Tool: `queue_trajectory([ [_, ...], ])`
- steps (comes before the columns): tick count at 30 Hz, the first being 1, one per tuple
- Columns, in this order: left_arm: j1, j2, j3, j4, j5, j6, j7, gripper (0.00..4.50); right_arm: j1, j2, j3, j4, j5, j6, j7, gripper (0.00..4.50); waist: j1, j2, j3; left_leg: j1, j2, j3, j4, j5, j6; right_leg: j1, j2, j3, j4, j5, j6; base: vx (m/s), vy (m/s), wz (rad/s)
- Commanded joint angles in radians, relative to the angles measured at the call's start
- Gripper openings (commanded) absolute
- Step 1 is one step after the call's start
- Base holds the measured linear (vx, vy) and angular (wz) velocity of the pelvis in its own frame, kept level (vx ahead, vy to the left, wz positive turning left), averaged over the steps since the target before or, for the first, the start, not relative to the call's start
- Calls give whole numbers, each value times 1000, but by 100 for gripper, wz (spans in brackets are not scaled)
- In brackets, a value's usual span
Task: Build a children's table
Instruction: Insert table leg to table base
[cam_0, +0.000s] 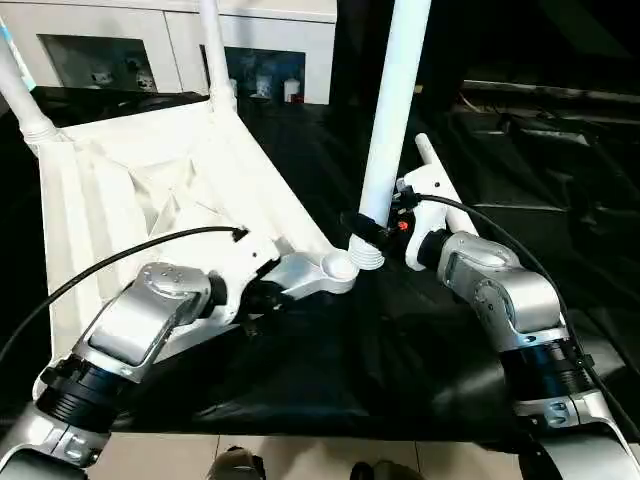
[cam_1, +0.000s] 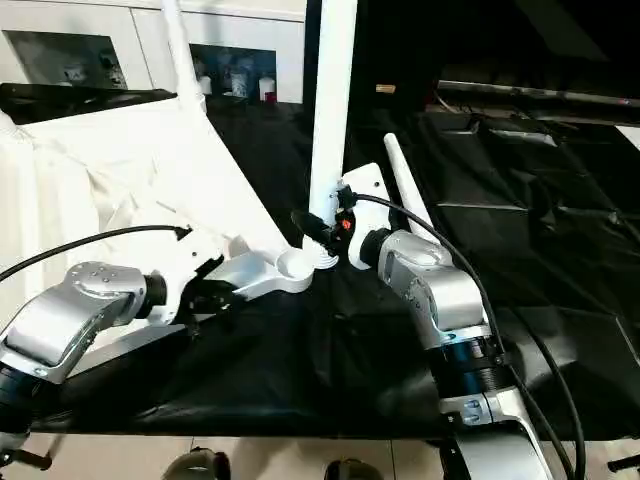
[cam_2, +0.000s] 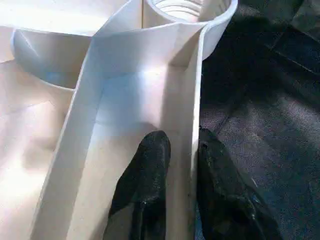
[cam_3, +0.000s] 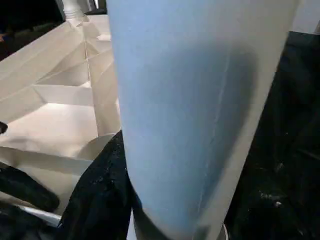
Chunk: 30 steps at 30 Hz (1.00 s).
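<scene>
Black cloth (cam_0: 330, 370) draped over the tabletop nearest the camera. On it, upside down, the white table top (cam_0: 130, 190), ribbed underside up. Left end effector (cam_2: 182, 165) clamped on the near rim, one finger either side of the wall, just short of the near corner socket (cam_0: 340, 265). Right end effector (cam_0: 375, 228) gripping one leg (cam_0: 395, 110), upright, its base at that socket. One spare leg (cam_1: 405, 190) lying beside the right wrist. Farther back, two more legs standing in the far corners (cam_0: 215, 50) (cam_0: 20, 95). Four legs counted.
</scene>
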Motion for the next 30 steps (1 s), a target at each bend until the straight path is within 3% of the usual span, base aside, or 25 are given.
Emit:
queue_trajectory([
  [1, -11, 6, 11, 10, 9, -4, 4, 96, -9, -9, 4, -7, -1, 2, 4, 191, -5, 9, -82, 30, 19, -18, -66, -277, -52, 36, -63, 39, -81, -352, -132, 0, 0, 0],
  [9, -13, 1, 44, 20, -24, -45, -31, 96, -10, -9, 0, -5, -3, 2, 10, 191, -5, 9, -82, 30, 19, -18, -65, -279, -51, 36, -63, 39, -81, -356, -133, 0, 0, 0],
  [10, -11, -2, 49, 22, -29, -47, -32, 68, -10, -8, 0, -6, -4, 3, 11, 191, -5, 9, -82, 30, 19, -18, -66, -275, -50, 36, -63, 39, -80, -346, -135, 0, 0, 0],
  [14, -8, -2, 50, 26, -30, -52, -36, 58, -9, -6, 1, -7, -6, 4, 13, 191, -5, 10, -82, 30, 19, -18, -66, -275, -50, 37, -63, 39, -79, -341, -140, 0, 0, 0],
  [17, -4, 0, 45, 32, -27, -54, -41, 19, -10, -8, 1, -6, -6, 4, 17, 191, -5, 8, -83, 30, 19, -17, -65, -272, -49, 37, -63, 39, -79, -341, -138, 0, 0, 0],
  [23, 3, 4, 38, 38, -25, -59, -50, 3, -13, 1, -3, -9, 3, 17, 22, 191, -6, 9, -82, 30, 19, -18, -66, -279, -51, 37, -63, 39, -80, -352, -136, 0, 0, 0],
  [24, 1, 1, 33, 43, -24, -62, -51, 0, -16, 10, -11, -8, 17, 28, 26, 191, -8, 5, -82, 30, 19, -17, -65, -276, -48, 37, -64, 40, -80, -355, -134, 0, 0, 0],
  [25, -6, 0, 7, 63, -4, -158, -81, 0, -20, 16, -13, -4, 36, 45, 42, 191, -8, 2, -82, 29, 19, -17, -66, -274, -46, 37, -64, 40, -81, -359, -133, 0, 0, 0],
  [30, -25, -5, -44, 85, 7, -309, -186, 0, -19, 5, 28, 16, 19, 50, 82, 191, -3, 6, -84, 34, 23, -17, -66, -268, -45, 32, -66, 41, -82, -350, -129, 0, 0, 0],
])
